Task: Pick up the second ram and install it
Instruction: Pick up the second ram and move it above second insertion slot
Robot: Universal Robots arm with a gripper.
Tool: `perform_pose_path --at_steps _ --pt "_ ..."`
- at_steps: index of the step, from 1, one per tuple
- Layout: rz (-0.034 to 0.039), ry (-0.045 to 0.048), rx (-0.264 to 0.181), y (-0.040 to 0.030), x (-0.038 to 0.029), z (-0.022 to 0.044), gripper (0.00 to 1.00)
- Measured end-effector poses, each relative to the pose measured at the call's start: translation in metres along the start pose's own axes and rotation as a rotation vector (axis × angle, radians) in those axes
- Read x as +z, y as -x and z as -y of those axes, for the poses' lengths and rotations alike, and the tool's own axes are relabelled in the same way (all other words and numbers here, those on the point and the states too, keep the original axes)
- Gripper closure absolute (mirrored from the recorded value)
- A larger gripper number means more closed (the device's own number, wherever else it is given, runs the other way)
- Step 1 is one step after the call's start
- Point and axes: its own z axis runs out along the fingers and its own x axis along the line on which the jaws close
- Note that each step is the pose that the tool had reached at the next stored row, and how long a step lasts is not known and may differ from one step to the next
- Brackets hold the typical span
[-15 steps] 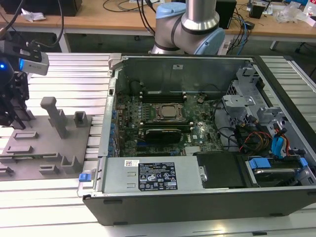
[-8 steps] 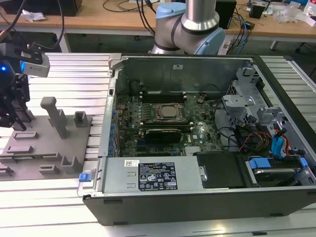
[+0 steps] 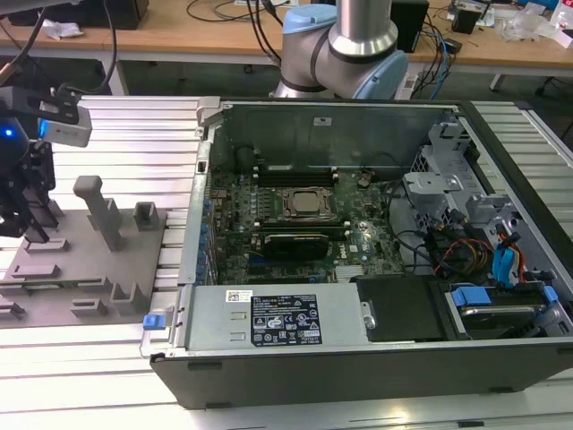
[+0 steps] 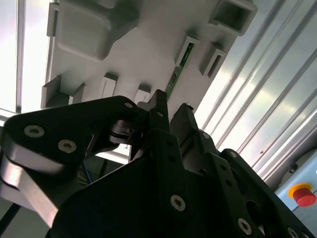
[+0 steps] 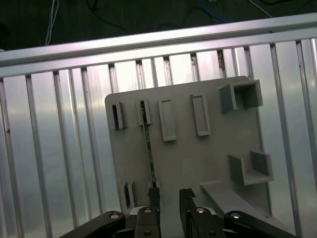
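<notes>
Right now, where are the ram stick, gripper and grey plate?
second ram (image 5: 149,148): first wrist view, middle of its thin edge.
gripper (image 5: 170,192): first wrist view, midway between its fingertips.
grey plate (image 5: 198,163): first wrist view, bare flat surface.

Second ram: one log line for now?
gripper open | second ram on edge in gray fixture | gripper at ram's end, not clamped

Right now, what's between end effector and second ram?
Nothing; in the first wrist view the second ram ends right at the end effector, over bare holder.
</notes>
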Motion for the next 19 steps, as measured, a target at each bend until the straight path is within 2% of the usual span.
perform_pose_path --at_steps 4,6,7,8,10,19 --pt "-0.0002 0.0001 -0.014 -0.0043 0.0054 -0.0001 0.70" --pt "-0.0012 0.0007 -0.052 -0.0054 0.0099 -0.0034 0.70" --pt "-0.0013 0.0008 -0.052 -0.0055 0.0126 -0.0036 0.70" --pt "-0.0012 0.0006 -0.052 -0.0056 0.0162 -0.0037 0.70" --pt "-0.0012 0.0007 -0.052 -0.0066 0.0299 -0.0032 0.70" --pt "-0.0012 0.0007 -0.052 -0.0080 0.0435 -0.0028 0.70"
